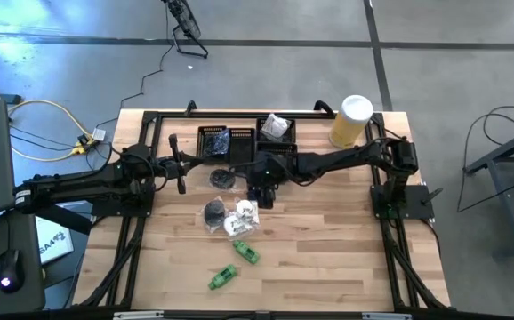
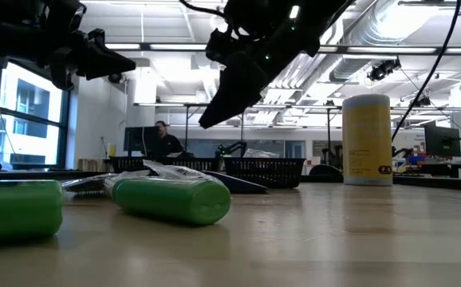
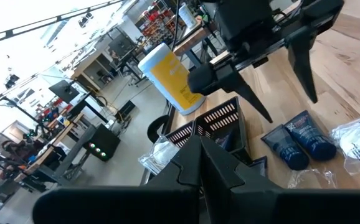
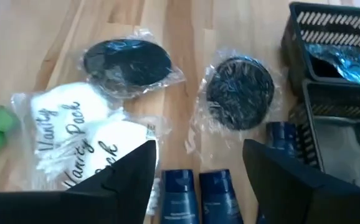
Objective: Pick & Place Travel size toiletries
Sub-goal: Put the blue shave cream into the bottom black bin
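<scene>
Task is part done, on the evidence in view. Two black mesh trays (image 1: 239, 142) stand side by side at the far edge of the worktop (image 1: 328, 258); the left-hand tray holds a dark bluish packet (image 1: 219, 140) and the right-hand tray a white crinkly sachet (image 1: 276, 127), so at least two toiletries appear already placed. A yellow cylinder with white lid (image 1: 351, 120) stands just beside the trays and is no part of the job. Left loose on the worktop: two round black pieces in clear wrap (image 4: 127, 62) and (image 4: 239, 92), a pair of white vanity packs (image 4: 83, 140), three dark navy tubes (image 4: 198, 194), two lying side by side and one by the tray, and two green tubes (image 1: 244, 252) and (image 1: 222, 277) nearer the front edge, well apart from the trays. The right hand (image 4: 198, 171) hovers above the worktop near the trays, directly over the navy tubes, its fingers partly open with nothing between them; it is not touching any item. The left hand (image 1: 179, 164) hangs to the left of the trays, its fingers pressed together and empty. Judgement: the larger share of the items remains to be moved, some nine pieces against two or so in the trays; the navy tubes look to be the next candidates, given the open right hand poised over them
</scene>
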Available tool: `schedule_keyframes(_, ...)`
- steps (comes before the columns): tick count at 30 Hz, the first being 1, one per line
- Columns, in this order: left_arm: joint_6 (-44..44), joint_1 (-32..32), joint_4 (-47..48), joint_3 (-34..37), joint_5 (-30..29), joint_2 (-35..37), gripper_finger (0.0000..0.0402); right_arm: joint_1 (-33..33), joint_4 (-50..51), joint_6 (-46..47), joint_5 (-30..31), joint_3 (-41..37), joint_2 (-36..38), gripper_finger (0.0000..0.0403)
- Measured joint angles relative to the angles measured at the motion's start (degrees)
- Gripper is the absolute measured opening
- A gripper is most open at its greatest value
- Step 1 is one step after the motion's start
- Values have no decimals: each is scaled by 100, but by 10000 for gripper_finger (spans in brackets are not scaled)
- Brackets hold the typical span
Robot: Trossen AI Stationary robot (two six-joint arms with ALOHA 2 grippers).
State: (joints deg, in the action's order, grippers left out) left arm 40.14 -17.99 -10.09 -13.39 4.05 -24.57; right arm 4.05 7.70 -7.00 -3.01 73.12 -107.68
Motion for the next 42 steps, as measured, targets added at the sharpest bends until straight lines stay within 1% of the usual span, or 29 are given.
schedule_keyframes(3, 0, -1, 0, 0, 0, 1, 0, 11, -57, 152, 2, 5, -184, 223)
schedule_keyframes(7, -8, 1, 19, -2, 0, -1, 0, 4, -48, 108, -66, -5, -450, 221)
schedule_keyframes(9, -9, 1, 20, -4, 2, 1, 0, 10, -113, 98, -216, -4, -515, 221)
schedule_keyframes(12, -11, 0, 44, -4, 2, 1, 0, 54, -19, 117, -365, -2, -525, 221)
schedule_keyframes(22, -28, 0, 90, -4, 2, -1, 0, 55, 370, 122, -334, -2, -525, 219)
schedule_keyframes(25, -28, 1, 90, -4, 2, -1, 0, 57, 364, 130, -346, -2, -525, 210)
schedule_keyframes(34, -98, 1, 131, -4, 2, -1, 0, 59, 366, 120, -354, -2, -525, 160)
schedule_keyframes(42, -100, 1, 129, -4, 2, -1, 0, 59, 366, 118, -354, 0, -525, 150)
